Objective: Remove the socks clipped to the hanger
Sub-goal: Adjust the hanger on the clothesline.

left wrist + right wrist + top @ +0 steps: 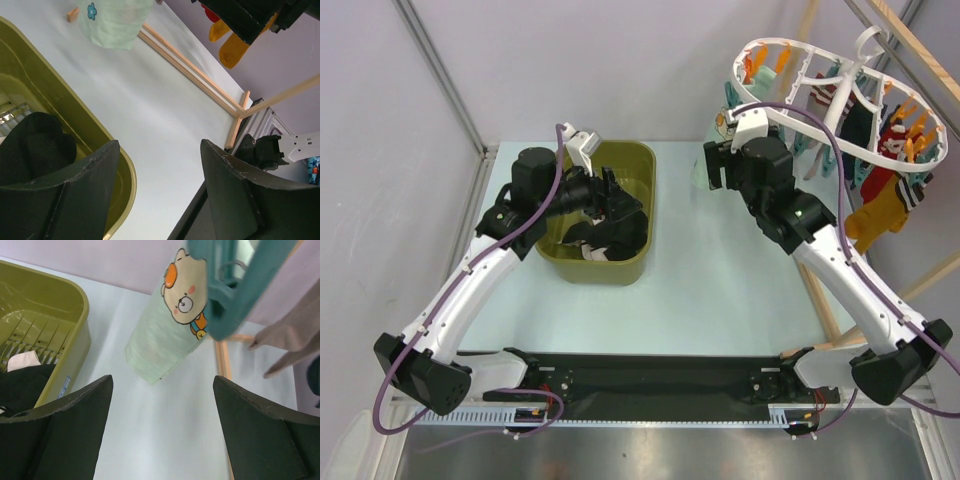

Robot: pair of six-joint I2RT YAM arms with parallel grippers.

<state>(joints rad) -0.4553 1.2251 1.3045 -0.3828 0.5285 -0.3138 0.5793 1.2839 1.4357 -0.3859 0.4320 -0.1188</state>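
Note:
The white oval hanger (770,42) hangs at the back right with orange and teal pegs. Mustard-orange (880,212), red (898,135) and black (860,125) socks hang clipped to it. A pale mint bear-print sock (165,340) hangs from a teal peg (235,290), and it also shows in the left wrist view (115,22). My right gripper (713,165) (162,380) is open and empty, just below and in front of the mint sock, not touching it. My left gripper (610,200) (160,145) is open and empty over the right rim of the tub.
The olive-green tub (640,160) stands at the back centre-left with black socks (620,225) and a bit of white fabric inside. The light wooden rack (825,300) holds the hanger along the right side; its base rail (190,70) lies on the table.

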